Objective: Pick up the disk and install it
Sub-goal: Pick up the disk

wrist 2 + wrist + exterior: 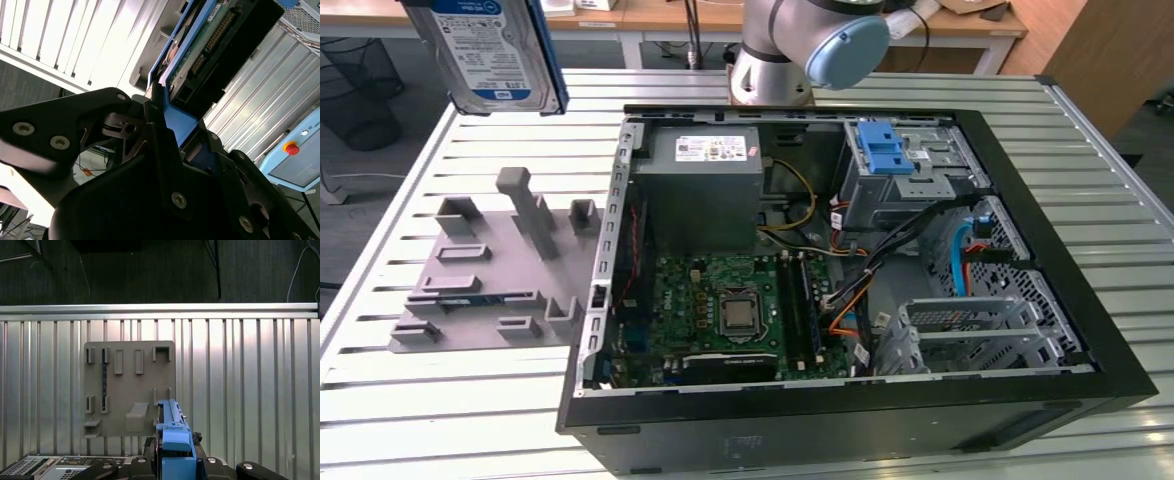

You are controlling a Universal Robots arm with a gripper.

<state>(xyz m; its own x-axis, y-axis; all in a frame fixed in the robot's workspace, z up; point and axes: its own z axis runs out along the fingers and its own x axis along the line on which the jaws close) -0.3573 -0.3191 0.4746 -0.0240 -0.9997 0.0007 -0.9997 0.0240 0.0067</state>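
The disk (487, 50), silver with a white-and-blue label in a blue carrier frame, hangs high above the table at the exterior view's top left, over the grey holder plate (494, 270). In the second wrist view my gripper (165, 117) is shut on the blue carrier edge of the disk (200, 45), whose circuit-board side shows. In the first wrist view the disk (170, 417) stands edge-on between the fingers of the gripper (175, 445), above the holder plate (130, 387).
An open computer case (1067, 250) lies on the slatted table (427, 420), with a grey power supply (700, 180), a metal bay with a blue latch (887, 150) and a drive cage (987, 330). The arm's base (787, 50) stands behind the case.
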